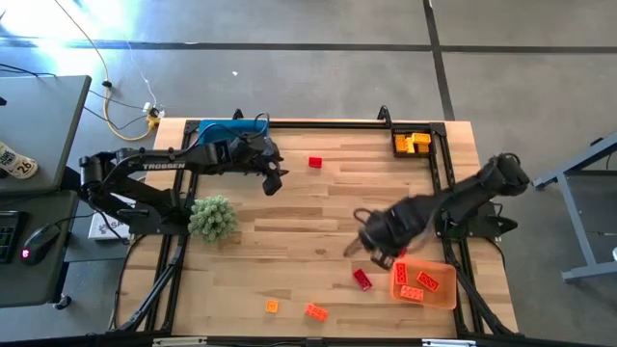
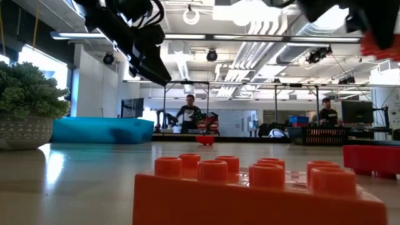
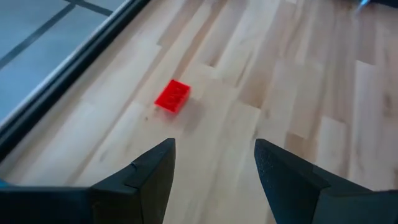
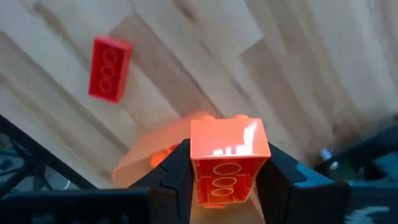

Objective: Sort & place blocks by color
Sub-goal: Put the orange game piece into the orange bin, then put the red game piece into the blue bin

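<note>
My right gripper (image 4: 227, 186) is shut on an orange block (image 4: 227, 155) above the table, beside the orange tray (image 1: 439, 297), which holds several orange blocks. A red block (image 4: 109, 68) lies flat on the wood below it. My left gripper (image 3: 214, 168) hangs open over the far left of the table, with a red block (image 3: 173, 96) lying on the wood ahead of its fingers. Two orange blocks (image 1: 315, 311) (image 1: 272, 306) lie near the front edge. A tray (image 1: 413, 143) at the far right holds yellow blocks. My right gripper pinches the orange block by two opposite sides (image 4: 198, 163) between its two fingers. The fingers come from above, pointing down. The block is lifted clear of the table, over the corner of the orange tray (image 4: 146, 155).
A green spiky plant ball (image 1: 212, 217) in a pot stands at the left, near my left arm. A blue tray (image 1: 231, 127) sits at the far left edge. Black rails run along the table's edges. Bare wood lies in the middle of the table.
</note>
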Available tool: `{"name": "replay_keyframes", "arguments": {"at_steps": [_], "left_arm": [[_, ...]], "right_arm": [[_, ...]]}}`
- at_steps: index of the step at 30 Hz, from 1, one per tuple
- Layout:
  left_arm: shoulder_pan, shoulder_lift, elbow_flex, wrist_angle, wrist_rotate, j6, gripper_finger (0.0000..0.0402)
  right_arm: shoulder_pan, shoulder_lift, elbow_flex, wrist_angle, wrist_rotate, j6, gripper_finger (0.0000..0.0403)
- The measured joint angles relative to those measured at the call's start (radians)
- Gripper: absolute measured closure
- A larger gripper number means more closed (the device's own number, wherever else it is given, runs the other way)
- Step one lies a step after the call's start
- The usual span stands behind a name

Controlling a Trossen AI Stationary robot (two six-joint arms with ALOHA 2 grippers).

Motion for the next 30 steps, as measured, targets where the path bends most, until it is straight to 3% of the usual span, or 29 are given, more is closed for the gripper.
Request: {"name": "replay_keyframes", "arguments": {"at_steps": [7, 19, 26, 30], "left_arm": [[-0.090, 0.000, 0.000, 0.002, 0.000, -0.052, 0.0194], [-0.259, 0.000, 0.000, 0.003, 0.000, -0.194, 0.0194], [-0.351, 0.000, 0.000, 0.003, 0.000, -0.324, 0.0194], [-0.408, 0.000, 0.000, 0.003, -0.002, -0.381, 0.0194]], "right_arm": [[0.204, 0.000, -0.049, 0.004, 0.038, 0.166, 0.0296], [0.373, 0.000, -0.261, 0.222, -0.100, 0.196, 0.0295], [0.408, 0.000, -0.299, 0.245, -0.098, 0.189, 0.0215], [0.410, 0.000, -0.299, 0.241, -0.095, 0.120, 0.0191]]}}
